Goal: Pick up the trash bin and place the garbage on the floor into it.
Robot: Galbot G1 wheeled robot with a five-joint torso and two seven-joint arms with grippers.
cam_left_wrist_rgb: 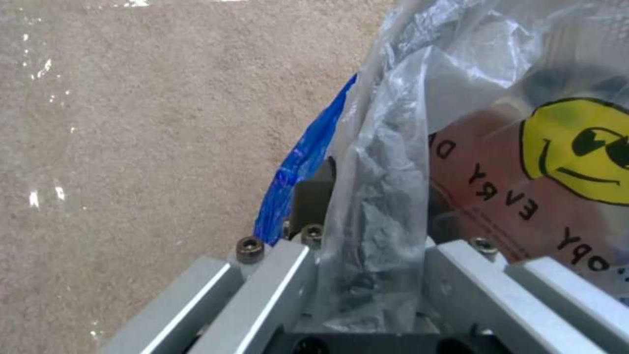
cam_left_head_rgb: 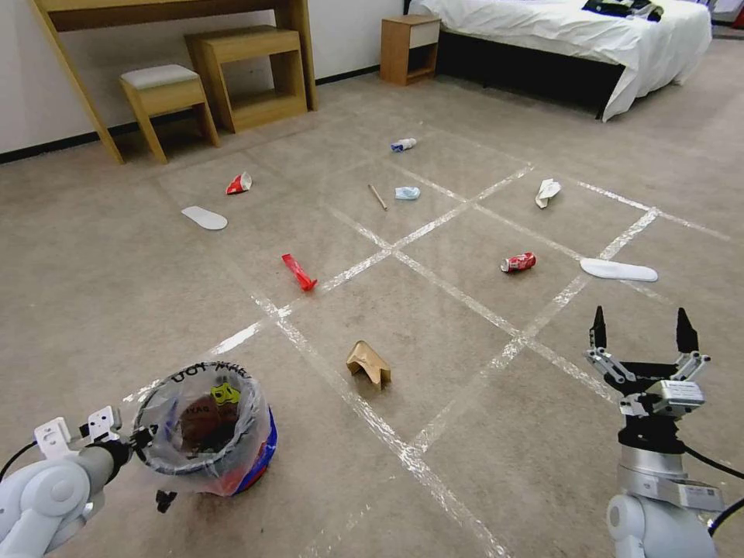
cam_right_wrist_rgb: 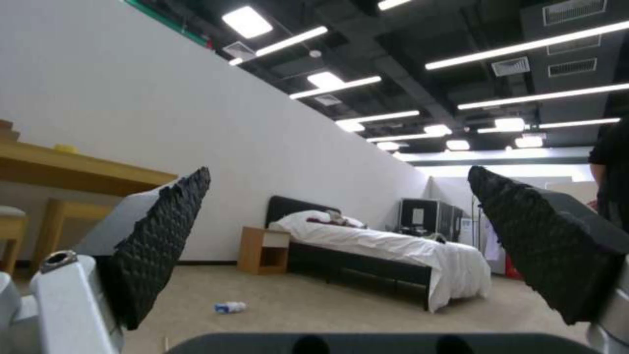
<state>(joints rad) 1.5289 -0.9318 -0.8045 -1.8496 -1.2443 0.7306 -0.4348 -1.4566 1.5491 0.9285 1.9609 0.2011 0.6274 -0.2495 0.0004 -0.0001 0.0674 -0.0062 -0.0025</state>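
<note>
Left pincer [cam_left_head_rgb: 139, 448] of mine pinches the trash bin [cam_left_head_rgb: 208, 431] rim. Right pincer [cam_left_head_rgb: 642, 332] (spread wide) waits; the brown paper bag [cam_left_head_rgb: 368, 363] lies ahead, leftward of it, nearer the bin.

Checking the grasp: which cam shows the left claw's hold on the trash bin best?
Left wrist view: the left claw pinches the trash bin rim and bag close up. Head view shows the bin whole, grip small at its rim. Right wrist view faces the bed.
</note>
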